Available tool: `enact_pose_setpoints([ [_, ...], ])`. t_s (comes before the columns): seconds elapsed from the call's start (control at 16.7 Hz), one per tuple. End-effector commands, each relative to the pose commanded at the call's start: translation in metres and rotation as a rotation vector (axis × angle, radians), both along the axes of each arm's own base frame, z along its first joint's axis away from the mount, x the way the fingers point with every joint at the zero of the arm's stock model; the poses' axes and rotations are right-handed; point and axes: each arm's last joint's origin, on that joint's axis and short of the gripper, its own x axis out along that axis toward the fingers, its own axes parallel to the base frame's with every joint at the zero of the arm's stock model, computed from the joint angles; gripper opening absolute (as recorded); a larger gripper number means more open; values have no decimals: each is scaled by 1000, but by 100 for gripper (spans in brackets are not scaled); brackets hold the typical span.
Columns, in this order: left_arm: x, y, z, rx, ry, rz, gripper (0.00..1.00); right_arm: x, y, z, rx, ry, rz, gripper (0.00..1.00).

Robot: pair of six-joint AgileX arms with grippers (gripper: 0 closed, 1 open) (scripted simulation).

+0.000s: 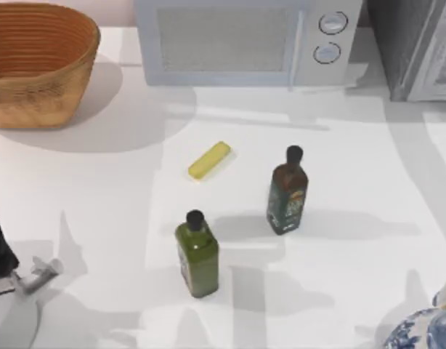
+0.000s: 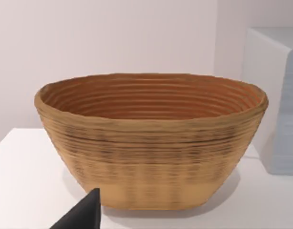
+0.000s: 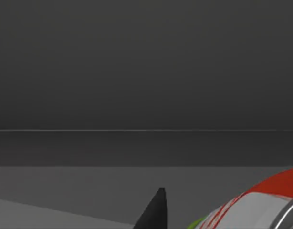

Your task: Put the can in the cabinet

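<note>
Left arm (image 1: 1,247) parked at table's left edge.

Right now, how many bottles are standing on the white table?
2. A green glass bottle with a black cap stands near the table's front middle; a dark brown bottle with a black cap stands just right of it, farther back. More could be hidden outside the top view.

White table (image 1: 354,167), evenly lit, with soft grey shadows falling across it. Pale wall (image 2: 113,38) behind the far edge. Along that edge: woven basket (image 1: 34,65) at left, white microwave (image 1: 245,40) at centre. Dark bottle (image 1: 287,190), green bottle (image 1: 197,253) and yellow bar (image 1: 209,161) stand mid-table.
</note>
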Motion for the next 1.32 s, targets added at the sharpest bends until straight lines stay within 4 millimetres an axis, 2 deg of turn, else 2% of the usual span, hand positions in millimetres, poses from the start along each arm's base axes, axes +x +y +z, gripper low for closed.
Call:
enact_pose_setpoints([
  [0.3, 0, 0, 0, 0, 0, 0, 100, 0, -1, 0, 2, 0, -3, 0],
  [0.42, 0, 0, 0, 0, 0, 0, 100, 8, 0, 1, 0, 9, -3, 0],
  [0.66, 0, 0, 0, 0, 0, 0, 100, 46, 3, 10, -4, 34, -3, 0],
  [1.02, 0, 0, 0, 0, 0, 0, 100, 105, 2, 36, 4, -21, -2, 0],
  [1.32, 0, 0, 0, 0, 0, 0, 100, 143, -2, 24, 3, -9, -3, 0],
])
